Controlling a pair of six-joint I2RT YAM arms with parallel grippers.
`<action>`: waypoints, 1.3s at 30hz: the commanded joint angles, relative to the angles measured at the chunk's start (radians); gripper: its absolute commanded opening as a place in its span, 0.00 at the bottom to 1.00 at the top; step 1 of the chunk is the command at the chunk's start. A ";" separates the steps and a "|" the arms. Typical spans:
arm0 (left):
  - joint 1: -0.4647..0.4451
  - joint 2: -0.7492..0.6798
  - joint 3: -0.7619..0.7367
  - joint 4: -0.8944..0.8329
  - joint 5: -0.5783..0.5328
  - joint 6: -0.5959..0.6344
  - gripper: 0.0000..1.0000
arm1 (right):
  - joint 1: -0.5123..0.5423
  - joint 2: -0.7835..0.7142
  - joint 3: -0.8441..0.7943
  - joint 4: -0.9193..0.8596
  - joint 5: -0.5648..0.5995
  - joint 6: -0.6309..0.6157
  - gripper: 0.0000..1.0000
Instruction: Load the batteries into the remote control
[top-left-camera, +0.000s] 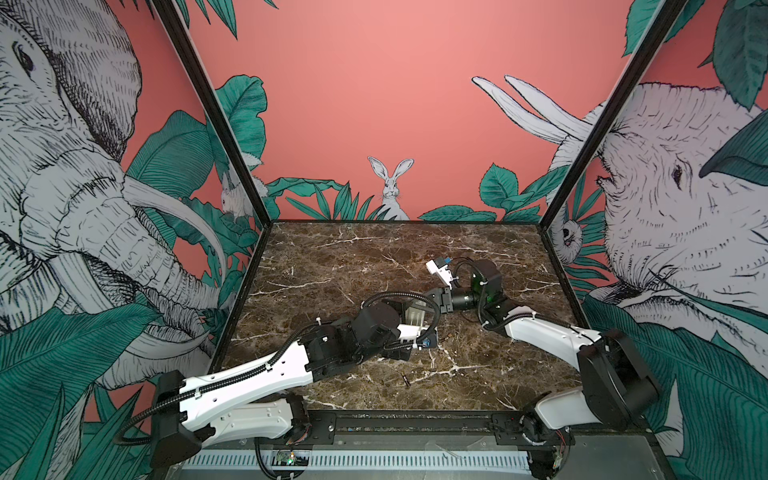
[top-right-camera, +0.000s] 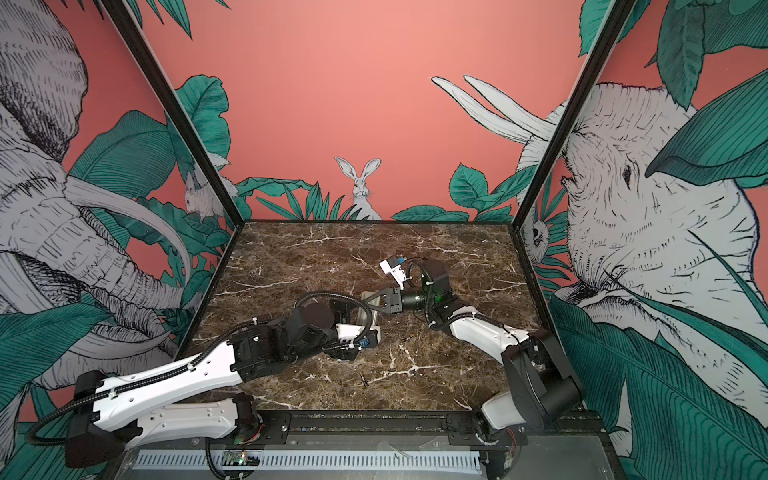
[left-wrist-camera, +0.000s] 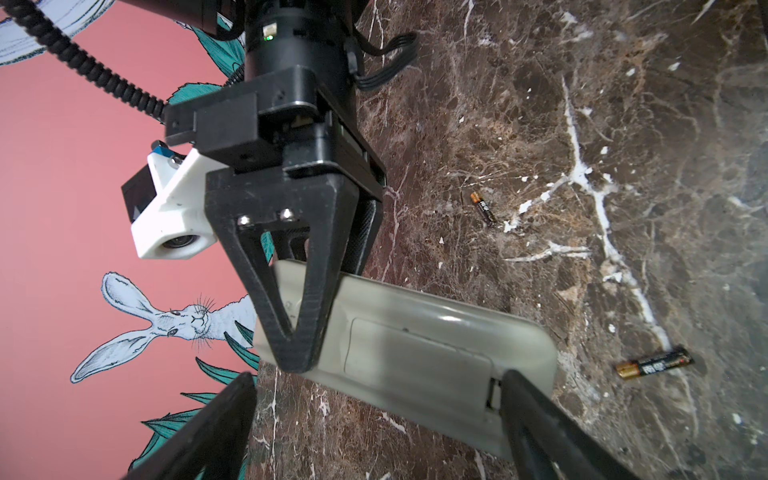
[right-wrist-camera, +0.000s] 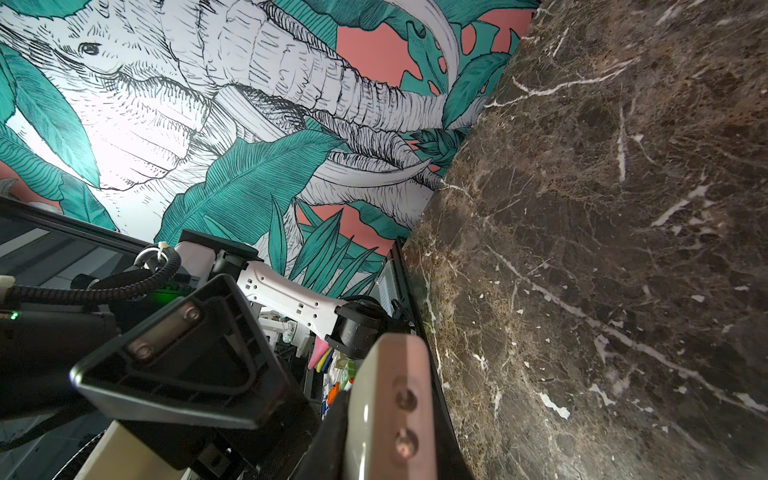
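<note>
The remote control (left-wrist-camera: 415, 353) is held off the marble, its plain grey-beige back with the battery cover in place facing the left wrist camera. My right gripper (left-wrist-camera: 293, 361) is shut on one end of it; in the right wrist view the remote's end face (right-wrist-camera: 395, 407) sits between the jaws of the right gripper (right-wrist-camera: 390, 457). My left gripper (left-wrist-camera: 374, 432) is open, and one of its fingers (left-wrist-camera: 540, 428) rests at the cover's latch end. Two dark batteries lie on the table, one battery (left-wrist-camera: 483, 208) farther off, one battery (left-wrist-camera: 652, 365) nearer. In both top views the remote (top-left-camera: 415, 318) (top-right-camera: 368, 311) sits between the two grippers.
The marble table (top-left-camera: 332, 257) is walled on three sides by printed panels. One battery (top-left-camera: 405, 380) (top-right-camera: 364, 380) lies toward the front edge, between the two arms. A black rail (top-left-camera: 415, 424) runs along the front.
</note>
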 joint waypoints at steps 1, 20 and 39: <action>0.013 -0.028 0.000 0.071 -0.095 0.003 0.92 | 0.024 -0.041 0.016 -0.044 -0.092 -0.023 0.00; 0.013 -0.069 -0.006 0.086 -0.101 0.022 0.92 | 0.024 -0.023 0.027 -0.137 -0.084 -0.100 0.00; 0.013 -0.039 0.005 0.026 -0.023 -0.032 0.92 | -0.002 -0.035 0.025 -0.125 -0.077 -0.084 0.00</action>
